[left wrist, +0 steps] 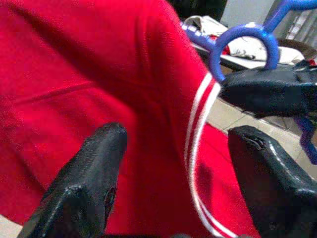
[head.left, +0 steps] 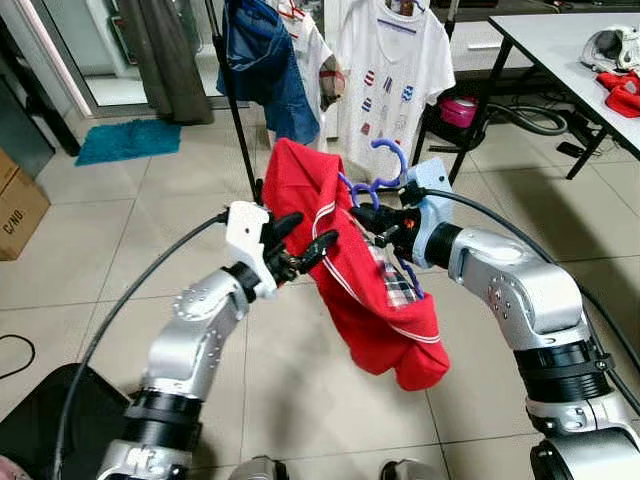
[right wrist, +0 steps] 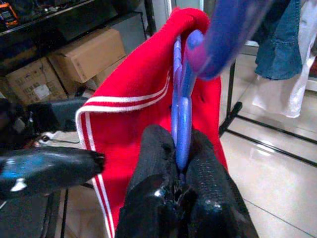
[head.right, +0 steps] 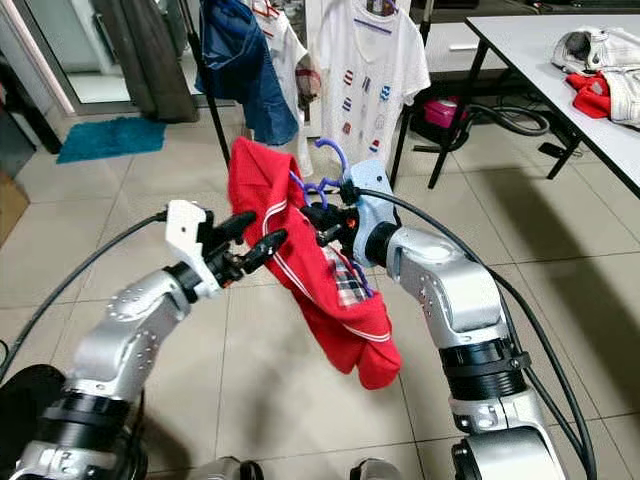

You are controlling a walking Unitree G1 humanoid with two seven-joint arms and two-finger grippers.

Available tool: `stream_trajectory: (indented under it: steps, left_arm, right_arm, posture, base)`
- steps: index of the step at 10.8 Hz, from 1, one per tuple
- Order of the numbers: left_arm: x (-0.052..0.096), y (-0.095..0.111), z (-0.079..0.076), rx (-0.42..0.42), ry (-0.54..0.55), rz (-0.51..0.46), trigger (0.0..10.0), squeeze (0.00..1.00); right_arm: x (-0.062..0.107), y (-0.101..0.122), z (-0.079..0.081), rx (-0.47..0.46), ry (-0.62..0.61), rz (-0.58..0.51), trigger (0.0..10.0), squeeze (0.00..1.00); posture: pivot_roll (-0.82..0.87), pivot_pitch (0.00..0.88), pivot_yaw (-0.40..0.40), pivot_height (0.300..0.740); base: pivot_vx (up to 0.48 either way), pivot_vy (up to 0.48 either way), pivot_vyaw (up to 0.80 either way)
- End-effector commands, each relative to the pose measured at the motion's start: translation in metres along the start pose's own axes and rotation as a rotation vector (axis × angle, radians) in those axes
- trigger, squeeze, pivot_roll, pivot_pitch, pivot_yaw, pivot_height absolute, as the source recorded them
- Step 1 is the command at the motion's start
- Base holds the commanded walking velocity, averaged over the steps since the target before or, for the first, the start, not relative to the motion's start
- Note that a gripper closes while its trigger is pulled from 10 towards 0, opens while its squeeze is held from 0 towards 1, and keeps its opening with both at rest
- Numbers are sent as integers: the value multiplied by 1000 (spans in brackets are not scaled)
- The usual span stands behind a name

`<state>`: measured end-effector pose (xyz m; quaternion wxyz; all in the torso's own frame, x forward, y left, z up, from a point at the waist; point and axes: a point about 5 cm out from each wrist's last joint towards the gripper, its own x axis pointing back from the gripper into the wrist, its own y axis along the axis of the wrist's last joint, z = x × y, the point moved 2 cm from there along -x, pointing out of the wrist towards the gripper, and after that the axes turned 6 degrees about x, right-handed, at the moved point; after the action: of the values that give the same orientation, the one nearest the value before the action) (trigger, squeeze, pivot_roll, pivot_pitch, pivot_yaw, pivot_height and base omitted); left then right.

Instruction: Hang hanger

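Clothes rack point(head.left: 236, 120) stands ahead w/ a denim garment point(head.left: 262, 65) and a white printed T-shirt point(head.left: 392, 70) hanging on it; both sit behind the arms, betw. the robot and the rack's far side. Grey curtain point(head.left: 165, 55) and teal mat point(head.left: 128, 140) at far left, cardboard box point(head.left: 18, 205) at left edge. Tabletop point(head.left: 580, 55) at upper right carries a red cloth point(head.left: 622, 92) and a pale bundle point(head.left: 612, 45). Tiled floor point(head.left: 90, 260) below.

Right arm bent in across the body, right pincer point(right wrist: 179, 148) clenched on the blue hanger point(head.left: 385, 170), gripping its lower bar just under the hook. Red shirt point(head.left: 345, 250) w/ white trim drapes over the hanger, hanging down in front of the robot, well short of the rack's rail.

Left arm raised, elbow low, left pincer point(head.left: 303, 245) released, 2 fingers point(left wrist: 91, 173) spread apart against the shirt's left side, near the striped hem.
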<state>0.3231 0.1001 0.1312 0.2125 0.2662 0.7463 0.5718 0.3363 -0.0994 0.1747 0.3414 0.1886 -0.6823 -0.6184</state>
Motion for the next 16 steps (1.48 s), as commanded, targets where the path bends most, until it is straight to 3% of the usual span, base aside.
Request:
stream_trajectory:
  steps: [1,5,16]
  left_arm:
    - [-3,1,5,-18,30,10,0,0]
    - [-15,2,10,11,55,2,0,0]
    - [-11,5,13,-33,100,10,0,0]
  right_arm:
    - [0,16,4,25,30,-45,10000,0]
    - [0,14,11,22,61,-37,10000,0]
    - [0,6,7,49,51,4,10000,0]
  posture:
    - [-167,71,71,740]
    - [-170,74,75,740]
    - [-163,72,71,740]
  base:
    - [0,0,0]
    - [0,0,0]
    - [0,0,0]
